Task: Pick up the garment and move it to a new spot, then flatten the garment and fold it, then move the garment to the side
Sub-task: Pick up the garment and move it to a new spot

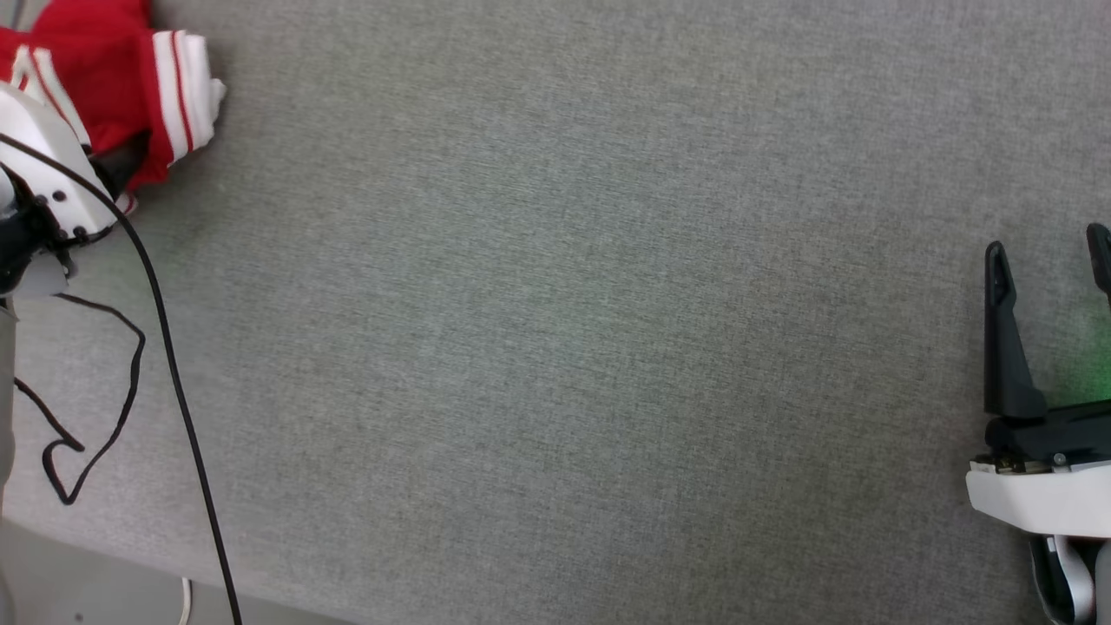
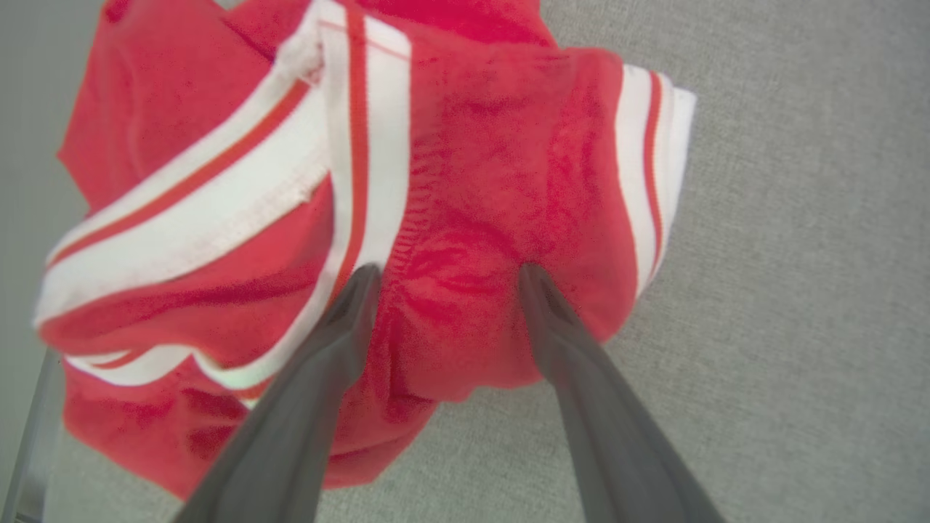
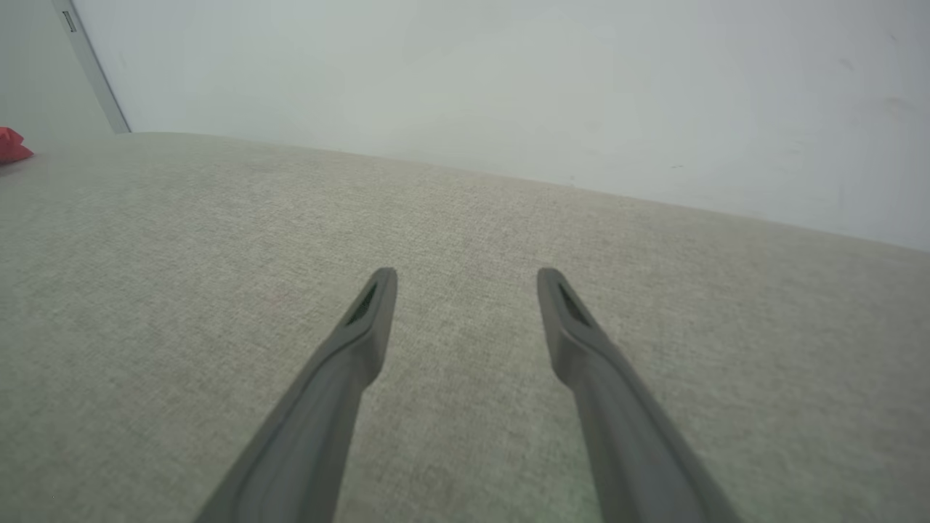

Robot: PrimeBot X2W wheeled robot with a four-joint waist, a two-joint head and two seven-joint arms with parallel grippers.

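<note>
Spreading across almost the whole head view, the grey fabric-covered desk (image 1: pixel 555 347) lies flat, with a pale wall (image 3: pixel 508 73) rising behind its far edge in the right wrist view. The garment (image 1: pixel 113 78) sits bunched in a heap at the desk's far-left corner, red cloth folded over itself with white, red-striped trim showing.

As I judge it, the task has barely begun. The shirt is not lifted, not moved to a new spot, not flattened and not folded, so the first pick-up is the step in hand and everything after it is left to do.

The left pincer (image 2: pixel 447 270) is released, its two dark fingers spread wide with a bulge of red cloth between them. The tips seem to touch the fabric, but nothing is pinched. The right pincer (image 1: pixel 1047 239) is also released and grasps nothing, well apart from the shirt over bare desk at the lower right.

The left wrist view gives the finger tips against the cloth and the folds of the trim. In the head view a pale forearm (image 1: pixel 43 156) covers much of that spot. From the right wrist view the shirt is a small red scrap at the far left edge. A thin black cable (image 1: pixel 165 347) trails down past the forearm.
</note>
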